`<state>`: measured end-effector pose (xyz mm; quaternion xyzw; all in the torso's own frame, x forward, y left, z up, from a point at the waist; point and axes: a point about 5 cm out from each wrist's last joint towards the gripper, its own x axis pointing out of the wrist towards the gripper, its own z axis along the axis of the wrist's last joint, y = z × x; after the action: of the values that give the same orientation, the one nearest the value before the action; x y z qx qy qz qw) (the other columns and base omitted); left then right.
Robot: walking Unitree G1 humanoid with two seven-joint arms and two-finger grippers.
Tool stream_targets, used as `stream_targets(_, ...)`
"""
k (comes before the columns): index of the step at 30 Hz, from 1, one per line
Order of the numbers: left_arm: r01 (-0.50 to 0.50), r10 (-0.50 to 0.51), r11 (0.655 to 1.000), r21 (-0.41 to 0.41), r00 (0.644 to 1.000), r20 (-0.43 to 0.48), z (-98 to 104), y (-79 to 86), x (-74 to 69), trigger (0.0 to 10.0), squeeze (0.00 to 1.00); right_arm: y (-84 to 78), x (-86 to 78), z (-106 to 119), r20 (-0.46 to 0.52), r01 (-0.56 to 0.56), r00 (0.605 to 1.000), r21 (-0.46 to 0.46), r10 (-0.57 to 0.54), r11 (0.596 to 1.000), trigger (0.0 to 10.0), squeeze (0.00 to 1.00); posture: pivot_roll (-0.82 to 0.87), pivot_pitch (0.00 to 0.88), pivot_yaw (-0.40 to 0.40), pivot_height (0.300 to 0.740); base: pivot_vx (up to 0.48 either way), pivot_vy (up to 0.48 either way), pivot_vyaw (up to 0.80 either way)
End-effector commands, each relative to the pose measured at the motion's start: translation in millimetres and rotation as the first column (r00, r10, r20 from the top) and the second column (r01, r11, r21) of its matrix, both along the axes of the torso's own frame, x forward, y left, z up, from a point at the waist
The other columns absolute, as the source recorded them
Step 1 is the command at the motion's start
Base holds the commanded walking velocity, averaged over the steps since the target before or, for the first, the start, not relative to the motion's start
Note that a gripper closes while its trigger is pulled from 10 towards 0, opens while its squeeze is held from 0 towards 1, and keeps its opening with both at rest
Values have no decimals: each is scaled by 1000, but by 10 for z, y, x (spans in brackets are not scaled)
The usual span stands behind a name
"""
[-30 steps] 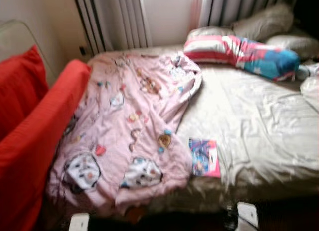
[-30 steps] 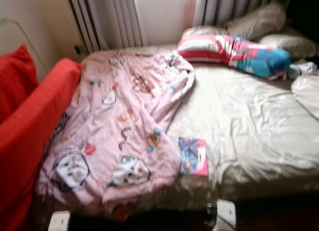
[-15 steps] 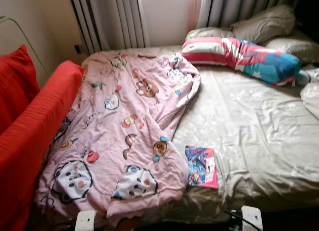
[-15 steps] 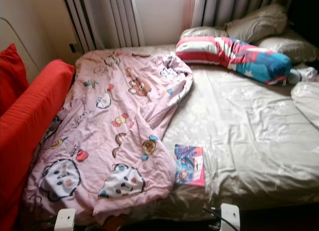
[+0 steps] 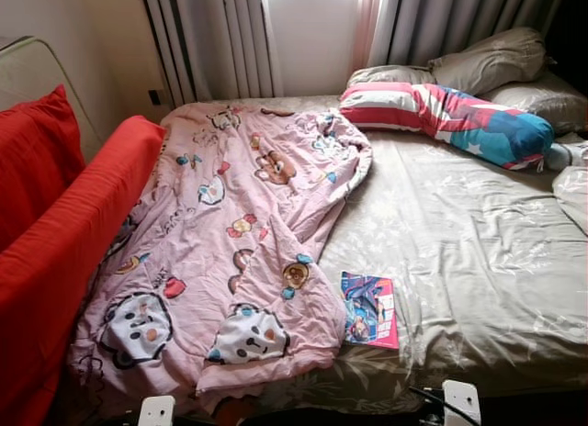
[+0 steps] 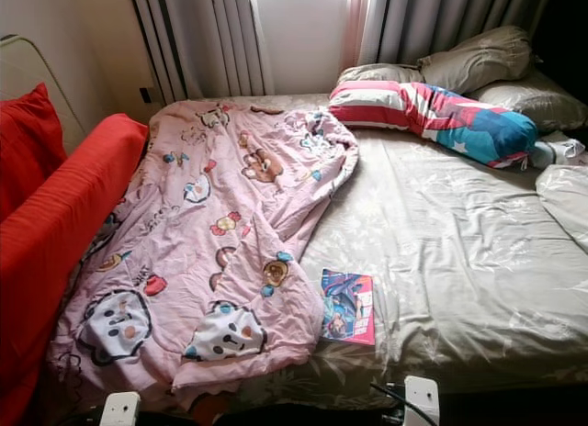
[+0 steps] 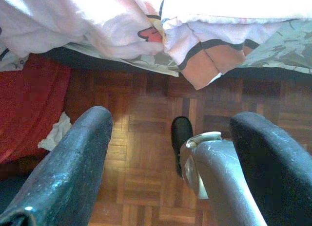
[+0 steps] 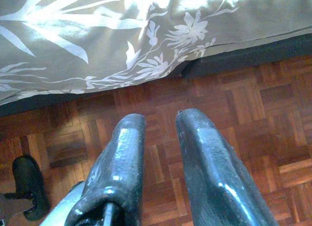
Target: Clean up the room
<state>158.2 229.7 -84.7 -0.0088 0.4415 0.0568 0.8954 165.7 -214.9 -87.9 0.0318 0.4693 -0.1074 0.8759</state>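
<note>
Blanket [image 5: 220,252] on bed [image 5: 478,261], above low fingers [image 7: 73,172].

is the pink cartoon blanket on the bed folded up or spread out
Spread out but rumpled. The pink blanket lies loose over the bed's left half, its near corner turned over on itself beside the book.
</note>
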Motion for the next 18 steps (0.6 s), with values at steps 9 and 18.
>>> stream_targets(9, -15, 15, 1000, -2, 1000, -17, -13, 32, -43, 10000, 0, 12, -4, -4, 0, 9, 1000, 3, -9, 1000, 10000, 0, -32, 0, 15, 740, 27, 0, 0)
stream_targets(18, -15, 15, 1000, 0, 1000, -17, -11, 32, -37, 10000, 0, 13, 2, -2, 0, 10, 1000, 3, -10, 1000, 10000, 0, -32, 0, 16, 740, 0, 0, 0)
